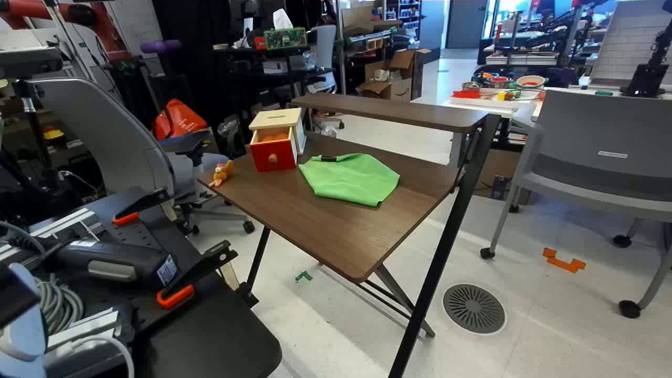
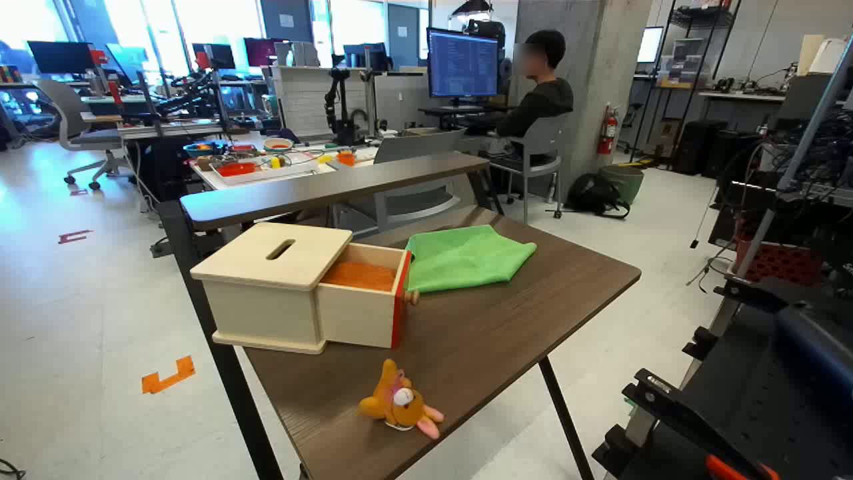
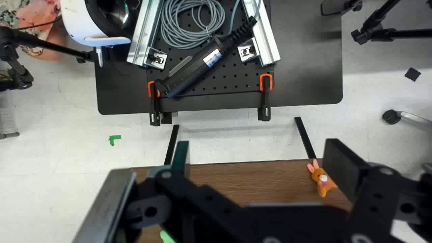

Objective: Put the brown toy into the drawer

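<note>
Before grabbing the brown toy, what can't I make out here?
Rear of the drawer: hidden inside the box, both exterior views.
Green cloth: mostly blocked by the tool and bottom edge, wrist view.
Label on the black device: print too small, wrist view.

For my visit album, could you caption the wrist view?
Looking down past spread fingers at a brown toy near the edge of a wood-grained table, with a black workbench beyond.

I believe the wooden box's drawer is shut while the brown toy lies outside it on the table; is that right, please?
The drawer is not shut: it stands partly pulled out, as both exterior views show. The brown toy does lie outside it on the table.
</note>
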